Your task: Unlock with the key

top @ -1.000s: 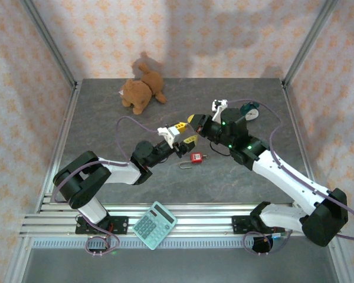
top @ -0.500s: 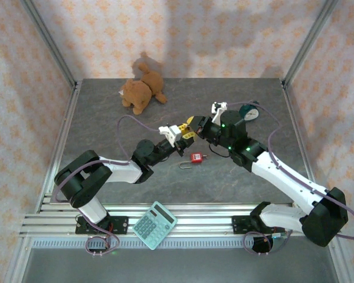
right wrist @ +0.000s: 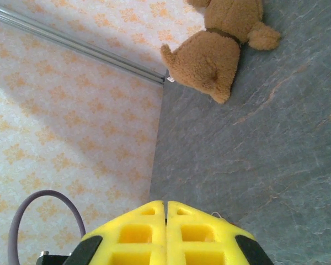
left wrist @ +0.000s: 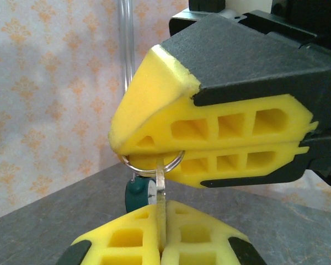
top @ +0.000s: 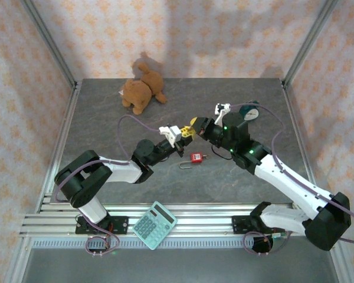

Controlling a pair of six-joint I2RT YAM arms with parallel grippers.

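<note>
The silver key (left wrist: 160,193) hangs from its ring (left wrist: 133,164) above the table. My left gripper (left wrist: 161,212) is shut on the key's blade. My right gripper (left wrist: 149,154) is shut on the ring from above, its yellow fingers (left wrist: 209,130) lying across the left wrist view. In the top view the two grippers meet tip to tip, left gripper (top: 180,133) against right gripper (top: 195,125), above the table's middle. The red padlock (top: 196,157) lies flat on the table just in front of them, its shackle pointing left. From the right wrist, the right gripper (right wrist: 166,205) is pressed shut.
A brown teddy bear (top: 143,91) lies at the back left of the grey table (top: 106,118). A teal and white round object (top: 249,112) sits behind the right arm. A calculator (top: 154,224) rests on the front rail. Patterned walls enclose three sides.
The left gripper has closed onto the key's blade. The right gripper, holding the ring, has shifted slightly right.
</note>
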